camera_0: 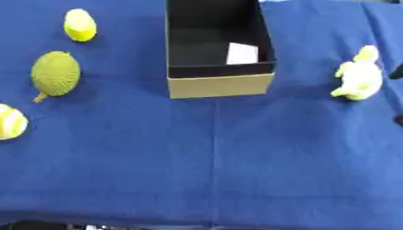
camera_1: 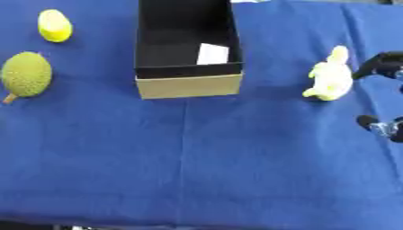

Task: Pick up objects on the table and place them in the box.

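An open black box (camera_1: pixel 187 85) with a tan front wall stands at the top centre, a white card (camera_1: pixel 212 54) lying on its floor. To its right a pale yellow toy figure (camera_1: pixel 330 76) lies on the blue cloth. My right hand (camera_1: pixel 381 63) comes in at the right edge, open, with one finger just right of the toy and its thumb (camera_1: pixel 373 124) lower down; neither touches the toy. On the left lie a yellow lemon-shaped fruit (camera_0: pixel 79 25), a bumpy green fruit (camera_0: pixel 55 73) and a yellow-white striped ball (camera_0: pixel 11 121). My left hand shows in no view.
The blue cloth (camera_0: pixel 212 170) covers the whole table, its near edge running along the bottom of the views. The box's walls rise between the left-side fruits and the toy.
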Robot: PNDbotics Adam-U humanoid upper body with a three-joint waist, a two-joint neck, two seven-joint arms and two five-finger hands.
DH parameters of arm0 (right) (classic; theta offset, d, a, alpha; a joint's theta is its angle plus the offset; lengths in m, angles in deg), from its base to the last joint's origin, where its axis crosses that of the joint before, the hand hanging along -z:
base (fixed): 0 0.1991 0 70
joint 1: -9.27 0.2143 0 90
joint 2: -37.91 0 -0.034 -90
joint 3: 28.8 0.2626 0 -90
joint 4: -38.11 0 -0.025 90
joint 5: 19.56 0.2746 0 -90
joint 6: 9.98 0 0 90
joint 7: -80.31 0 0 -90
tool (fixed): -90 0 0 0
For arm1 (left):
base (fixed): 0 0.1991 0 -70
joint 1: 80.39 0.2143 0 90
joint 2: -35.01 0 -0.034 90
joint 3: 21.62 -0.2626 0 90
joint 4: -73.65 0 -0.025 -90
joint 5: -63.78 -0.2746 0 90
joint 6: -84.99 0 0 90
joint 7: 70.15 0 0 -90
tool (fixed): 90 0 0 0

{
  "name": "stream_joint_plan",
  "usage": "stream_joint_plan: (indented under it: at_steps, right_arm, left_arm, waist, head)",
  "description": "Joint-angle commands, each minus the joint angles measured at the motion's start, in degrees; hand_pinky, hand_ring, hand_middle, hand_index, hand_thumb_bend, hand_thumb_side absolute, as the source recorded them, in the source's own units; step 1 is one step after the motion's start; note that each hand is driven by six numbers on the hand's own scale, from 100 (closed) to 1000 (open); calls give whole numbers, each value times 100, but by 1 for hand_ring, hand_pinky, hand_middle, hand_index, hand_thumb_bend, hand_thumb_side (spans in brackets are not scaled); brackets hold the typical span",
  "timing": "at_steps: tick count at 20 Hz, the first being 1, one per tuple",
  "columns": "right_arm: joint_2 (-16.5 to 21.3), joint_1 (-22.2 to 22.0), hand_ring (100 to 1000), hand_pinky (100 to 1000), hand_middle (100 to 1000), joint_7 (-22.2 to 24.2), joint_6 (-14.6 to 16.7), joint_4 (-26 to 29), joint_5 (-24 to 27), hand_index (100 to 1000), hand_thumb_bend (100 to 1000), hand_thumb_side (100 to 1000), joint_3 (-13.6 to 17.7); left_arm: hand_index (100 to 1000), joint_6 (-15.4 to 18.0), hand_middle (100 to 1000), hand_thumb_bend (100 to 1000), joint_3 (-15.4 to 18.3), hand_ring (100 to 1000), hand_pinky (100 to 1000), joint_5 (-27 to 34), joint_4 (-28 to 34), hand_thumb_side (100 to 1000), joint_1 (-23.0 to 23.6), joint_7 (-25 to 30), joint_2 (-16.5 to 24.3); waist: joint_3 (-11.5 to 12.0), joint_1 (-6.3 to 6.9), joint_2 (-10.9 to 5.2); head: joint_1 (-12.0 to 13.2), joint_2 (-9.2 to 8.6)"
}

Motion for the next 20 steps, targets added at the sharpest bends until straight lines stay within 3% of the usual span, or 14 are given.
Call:
stream_joint_plan:
  at_steps: [1,10,20]
  right_arm:
    - [261,156,883,858,794,145,-59,52,9,825,417,128,-15]
    - [243,656,882,857,793,312,-499,52,31,825,416,142,-88]
    - [117,741,883,858,794,546,-942,52,-163,826,416,149,-105]
  left_arm:
    - [809,9,551,100,19,548,798,43,105,616,-61,39,200]
    - [809,10,551,100,-6,547,798,84,105,616,-130,83,195]
    - [808,13,550,100,-15,546,797,83,105,616,-156,99,151]
  waist:
    - [20,11,-62]
    - [111,6,-9]
    - [185,17,114]
  head:
    - [-64,-88]
    - [-168,-180]
    - [-241,-281]
